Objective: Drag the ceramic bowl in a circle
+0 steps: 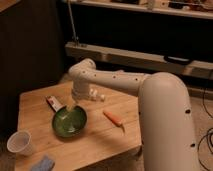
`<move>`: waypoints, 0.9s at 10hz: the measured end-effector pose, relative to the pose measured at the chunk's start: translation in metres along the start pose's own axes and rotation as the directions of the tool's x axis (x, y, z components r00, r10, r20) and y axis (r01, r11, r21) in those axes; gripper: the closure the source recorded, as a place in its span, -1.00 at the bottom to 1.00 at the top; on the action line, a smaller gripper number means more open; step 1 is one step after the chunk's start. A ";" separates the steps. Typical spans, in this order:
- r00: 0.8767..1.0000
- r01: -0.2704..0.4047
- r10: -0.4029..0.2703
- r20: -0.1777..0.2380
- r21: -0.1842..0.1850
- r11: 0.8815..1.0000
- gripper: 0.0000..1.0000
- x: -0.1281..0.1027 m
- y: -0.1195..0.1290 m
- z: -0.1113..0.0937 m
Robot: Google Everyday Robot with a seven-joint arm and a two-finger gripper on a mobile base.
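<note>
The green ceramic bowl [69, 121] sits on the wooden table [100, 140], left of centre. My white arm reaches from the right across the table. My gripper [71, 106] hangs down above the bowl's far rim, not touching it. The fingertips are pale against the green glaze.
A small white cup [20, 143] stands at the table's front left. An orange carrot [113, 118] lies right of the bowl. A flat packet [54, 103] lies behind the bowl, and small white items [96, 95] lie near my wrist. A blue cloth [42, 163] lies at the front edge.
</note>
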State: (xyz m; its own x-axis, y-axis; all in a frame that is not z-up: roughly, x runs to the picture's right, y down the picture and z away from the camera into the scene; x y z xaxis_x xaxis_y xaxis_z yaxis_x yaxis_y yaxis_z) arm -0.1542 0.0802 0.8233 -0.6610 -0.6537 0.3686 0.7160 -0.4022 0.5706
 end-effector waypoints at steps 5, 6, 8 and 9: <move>0.999 -0.043 0.043 -0.011 0.001 0.999 -0.60 -0.009 0.003 0.005; 0.998 -0.065 0.065 -0.003 0.001 0.998 -0.60 -0.016 0.006 0.012; 0.993 -0.111 0.111 0.028 0.001 0.994 -0.60 -0.028 0.005 0.033; 0.991 -0.131 0.131 0.035 0.003 0.991 -0.60 -0.030 0.006 0.035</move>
State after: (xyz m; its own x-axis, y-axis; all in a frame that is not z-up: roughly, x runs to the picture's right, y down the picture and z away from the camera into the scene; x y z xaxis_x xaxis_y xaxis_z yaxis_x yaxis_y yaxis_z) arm -0.1377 0.1200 0.8410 -0.5690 -0.6778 0.4656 0.7957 -0.3109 0.5197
